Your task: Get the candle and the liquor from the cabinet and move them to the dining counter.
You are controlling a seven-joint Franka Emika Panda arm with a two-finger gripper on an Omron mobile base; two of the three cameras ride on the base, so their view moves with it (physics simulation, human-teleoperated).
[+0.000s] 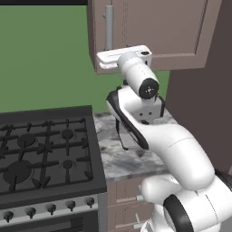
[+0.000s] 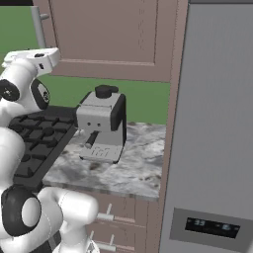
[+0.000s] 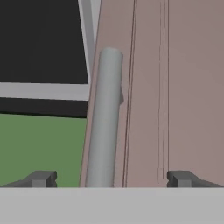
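Note:
The mauve-brown cabinet [image 1: 154, 27] hangs on the wall above the worktop with its panelled door [image 2: 108, 34] shut. Its vertical silver bar handle [image 1: 108, 25] runs along the door's left edge. My gripper [image 3: 112, 178] is open right in front of the door at the handle's lower end. The handle [image 3: 104, 127] stands between the two fingertips [image 3: 41, 178], closer to the left one, and neither tip touches it. My white hand [image 1: 122, 56] is raised to the cabinet's bottom left corner. The candle and the liquor are hidden. The dining counter is out of view.
A grey coffee machine [image 2: 101, 123] stands on the small marbled worktop [image 2: 133, 168] under the cabinet. A black gas stove [image 1: 41, 154] lies to the left, a tall grey fridge [image 2: 217, 123] to the right. Green wall [image 1: 45, 59] is behind; drawers [image 2: 123, 217] sit below.

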